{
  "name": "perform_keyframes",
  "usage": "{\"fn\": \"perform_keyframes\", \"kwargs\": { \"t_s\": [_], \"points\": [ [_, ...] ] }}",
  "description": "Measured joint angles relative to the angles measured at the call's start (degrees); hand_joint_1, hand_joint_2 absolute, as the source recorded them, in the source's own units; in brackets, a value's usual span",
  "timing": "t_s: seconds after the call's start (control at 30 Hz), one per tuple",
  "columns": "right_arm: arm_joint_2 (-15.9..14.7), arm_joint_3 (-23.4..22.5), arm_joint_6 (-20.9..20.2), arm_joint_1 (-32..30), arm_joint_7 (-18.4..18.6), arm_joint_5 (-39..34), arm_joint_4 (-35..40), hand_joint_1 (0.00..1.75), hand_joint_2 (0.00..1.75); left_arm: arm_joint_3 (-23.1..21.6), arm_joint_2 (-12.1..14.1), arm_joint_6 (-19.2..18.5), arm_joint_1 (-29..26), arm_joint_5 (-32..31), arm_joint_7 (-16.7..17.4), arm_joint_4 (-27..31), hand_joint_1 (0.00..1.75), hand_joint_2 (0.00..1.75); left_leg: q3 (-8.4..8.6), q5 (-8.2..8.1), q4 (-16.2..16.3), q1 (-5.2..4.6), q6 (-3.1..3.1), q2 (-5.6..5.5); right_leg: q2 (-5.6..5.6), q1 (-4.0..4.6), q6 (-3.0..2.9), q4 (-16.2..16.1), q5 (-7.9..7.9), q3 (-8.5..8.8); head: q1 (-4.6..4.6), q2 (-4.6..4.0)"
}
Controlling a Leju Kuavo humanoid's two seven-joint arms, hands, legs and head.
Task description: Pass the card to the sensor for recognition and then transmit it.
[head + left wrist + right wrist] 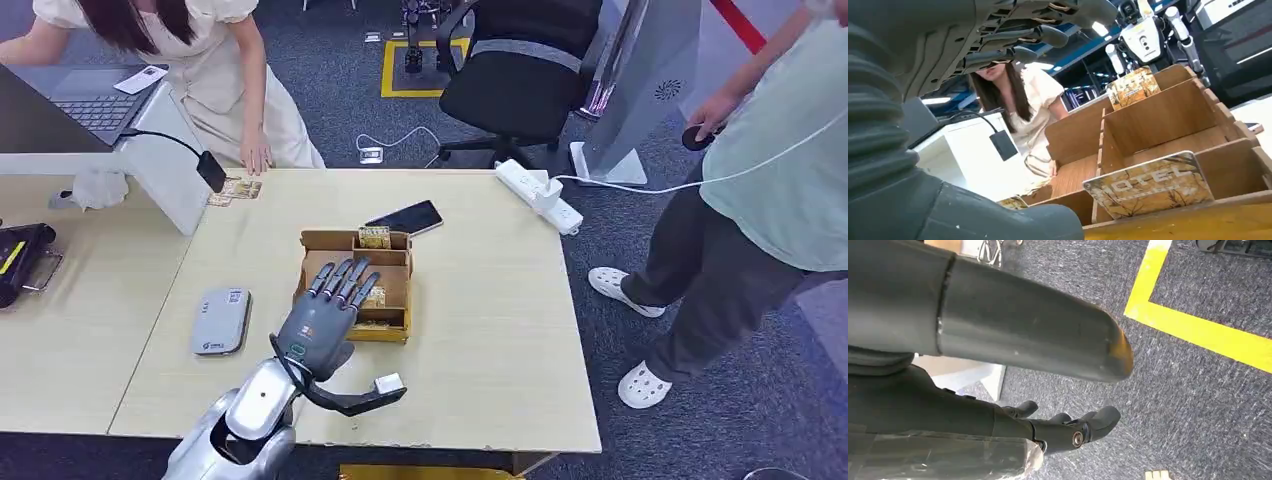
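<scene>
Fingers (345, 283) of the left hand (322, 322) spread wide, empty, above the wooden card box (391, 300) holding hotel cards (1153, 185); right hand (1068, 427) fingers apart over carpet (1198, 405).

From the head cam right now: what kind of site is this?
Probably an indoor robotics lab or demo office: grey carpet with yellow floor tape, a laptop on the desk, an office chair, and another humanoid robot standing behind the card box.

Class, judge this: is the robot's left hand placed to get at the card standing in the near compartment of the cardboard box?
Probably yes. The left hand hovers open over the cardboard box, and the card stands upright with nothing covering it.
</scene>
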State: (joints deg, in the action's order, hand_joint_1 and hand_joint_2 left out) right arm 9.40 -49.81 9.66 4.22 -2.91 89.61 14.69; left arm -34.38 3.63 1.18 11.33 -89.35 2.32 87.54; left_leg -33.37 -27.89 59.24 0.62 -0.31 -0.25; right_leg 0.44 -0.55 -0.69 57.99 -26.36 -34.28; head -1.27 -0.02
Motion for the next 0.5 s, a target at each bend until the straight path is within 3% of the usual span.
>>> {"fn": "perform_keyframes", "kwargs": {
  "t_s": [0.5],
  "points": [
    [0.2, -0.2, -0.2, 0.0, -0.1, 0.5, 0.2, 0.0, 0.0, 1.6, -1.2, -0.1, -0.9, -0.5, -0.3, -1.1, 0.0, 1.75, 0.0, 0.0, 0.0, 0.01, 0.0, 0.0, 0.0, 0.0, 0.0, 0.0, 0.0, 0.0, 0.0, 0.0]
  ]
}}
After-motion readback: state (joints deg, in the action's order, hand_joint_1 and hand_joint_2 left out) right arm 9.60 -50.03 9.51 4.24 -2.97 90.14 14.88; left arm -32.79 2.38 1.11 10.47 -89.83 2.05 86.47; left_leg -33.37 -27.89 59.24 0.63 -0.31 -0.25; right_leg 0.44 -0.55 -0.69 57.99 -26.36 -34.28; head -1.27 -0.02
